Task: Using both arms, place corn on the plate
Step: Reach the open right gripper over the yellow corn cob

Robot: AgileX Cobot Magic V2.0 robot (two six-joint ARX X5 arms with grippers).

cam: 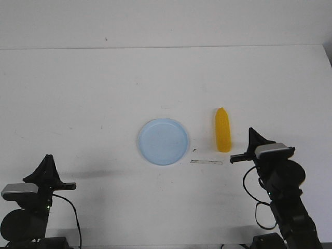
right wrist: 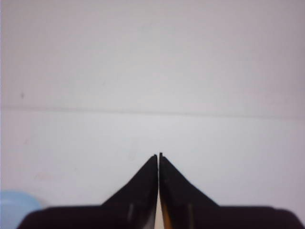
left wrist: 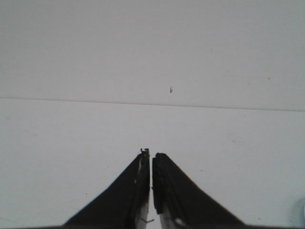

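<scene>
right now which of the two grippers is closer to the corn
The right gripper. It sits just right of the corn's near end, while the left gripper is far across the table, beyond the plate.

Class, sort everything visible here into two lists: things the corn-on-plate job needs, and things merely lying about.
Needed: corn; plate; left gripper and right gripper, both shut and empty.

Lying about: thin grey strip and small dark fleck on the table.
</scene>
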